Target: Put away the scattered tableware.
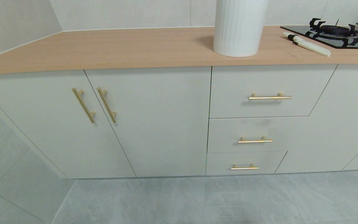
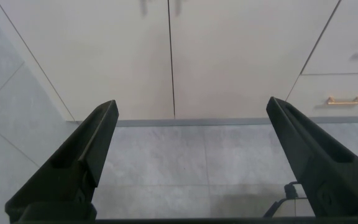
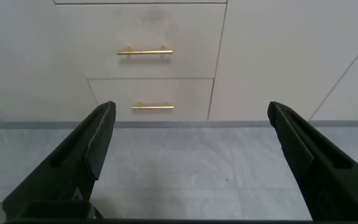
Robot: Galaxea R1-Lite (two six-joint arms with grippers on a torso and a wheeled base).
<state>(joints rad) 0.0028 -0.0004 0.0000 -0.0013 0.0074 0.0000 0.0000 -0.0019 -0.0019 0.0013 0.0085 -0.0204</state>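
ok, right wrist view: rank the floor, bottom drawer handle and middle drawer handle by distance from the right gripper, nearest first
1. floor: directly under and ahead of the right gripper, whose jaws stand open.
2. bottom drawer handle: low on the cabinet front ahead.
3. middle drawer handle: on the drawer above it, somewhat farther by my reading.

Left gripper [image 2: 191,104]: jaws stood wide apart (fingers pointed forward). Right gripper [image 3: 191,107]: jaws stood equally wide, fingers forward.

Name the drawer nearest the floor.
The bottom drawer, lowest of the three stacked; its gold handle sits just above the floor, beneath the other two.
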